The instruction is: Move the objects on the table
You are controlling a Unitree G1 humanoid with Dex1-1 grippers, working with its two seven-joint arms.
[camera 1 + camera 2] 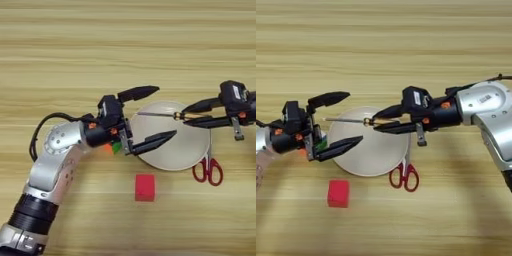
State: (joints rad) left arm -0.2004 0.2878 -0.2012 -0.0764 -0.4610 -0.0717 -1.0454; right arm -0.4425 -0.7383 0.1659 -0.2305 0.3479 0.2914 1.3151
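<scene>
My left gripper [166, 111] is wide open over the left rim of the round beige plate [180, 150]. The Rubik's cube [111, 147] shows only as an orange and green patch under its wrist. From the right, my right gripper [376, 122] is shut on the pale yellow handle of the thin screwdriver [155, 114]. Its metal shaft points left across the plate, and the tip sits between the left gripper's spread fingers. The red-handled scissors [209, 170] lie at the plate's lower right edge. Nearer to me, the small red block [145, 187] rests alone on the table [125, 45].
Black cable loops off the left forearm [55, 165], which crosses the lower left of the table. The right arm's silver shell [491, 115] fills the right side.
</scene>
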